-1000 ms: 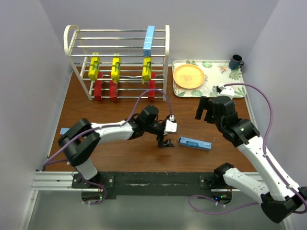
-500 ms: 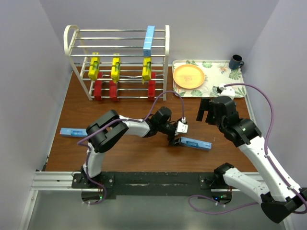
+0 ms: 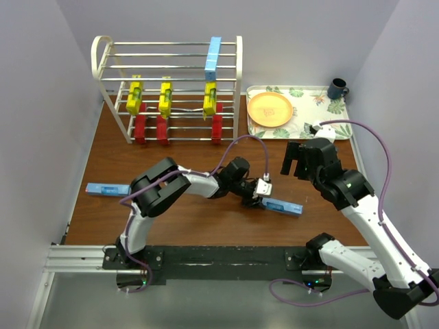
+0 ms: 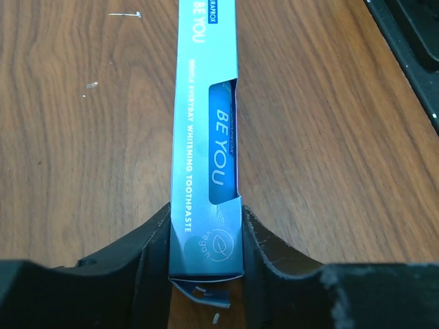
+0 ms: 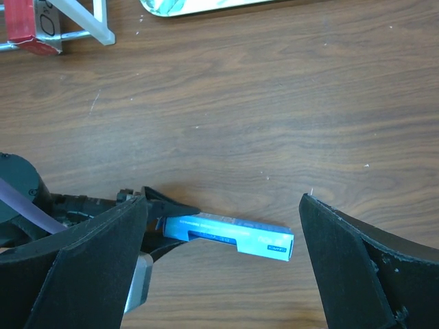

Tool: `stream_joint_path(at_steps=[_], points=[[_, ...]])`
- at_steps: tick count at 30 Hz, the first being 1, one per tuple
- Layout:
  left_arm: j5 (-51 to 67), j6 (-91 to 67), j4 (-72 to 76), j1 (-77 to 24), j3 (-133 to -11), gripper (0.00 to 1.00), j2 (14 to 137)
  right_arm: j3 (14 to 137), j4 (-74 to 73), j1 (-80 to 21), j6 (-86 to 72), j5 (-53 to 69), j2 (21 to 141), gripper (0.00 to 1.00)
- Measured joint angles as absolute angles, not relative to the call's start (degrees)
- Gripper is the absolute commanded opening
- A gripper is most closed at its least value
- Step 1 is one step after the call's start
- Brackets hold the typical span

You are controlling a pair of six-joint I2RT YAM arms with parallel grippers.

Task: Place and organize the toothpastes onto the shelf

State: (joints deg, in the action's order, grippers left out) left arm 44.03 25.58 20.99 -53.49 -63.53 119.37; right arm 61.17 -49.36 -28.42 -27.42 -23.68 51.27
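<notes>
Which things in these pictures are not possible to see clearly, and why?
Left wrist view: the far end of the light blue carton is cut off by the top edge.
Right wrist view: its gripped end is hidden by the left gripper.
Top view: print on the yellow cartons on the shelf is too small to read.

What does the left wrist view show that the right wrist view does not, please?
Only the left wrist view: the print on the light blue carton, BE YOU whitening toothpaste, and the left tool closed against both its sides. Only the right wrist view: a red carton on the shelf, the edge of the tray, the right tool open. Both: that carton flat on the table, the left tool at one end.
</notes>
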Motion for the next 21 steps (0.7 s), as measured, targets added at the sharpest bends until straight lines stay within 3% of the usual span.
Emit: stream_joint_path(at_steps=[10, 16, 21], points=[[40.29, 21.87, 23.14, -53.69, -53.08, 0.23, 110.24, 61.17, -49.1, -28.42, -27.38, -23.24, 50.24, 0.97], [35.42, 16.29, 23.11, -52.95, -47.72, 0.1, 97.56, 63.16, -48.42, -28.42, -27.14, -23.24, 51.29, 0.97], [28.84, 12.21, 20.88, -49.76, -45.15, 0.07, 83.09, 66.46, -46.83, -28.42, -27.16, -23.16, 50.89, 0.97]])
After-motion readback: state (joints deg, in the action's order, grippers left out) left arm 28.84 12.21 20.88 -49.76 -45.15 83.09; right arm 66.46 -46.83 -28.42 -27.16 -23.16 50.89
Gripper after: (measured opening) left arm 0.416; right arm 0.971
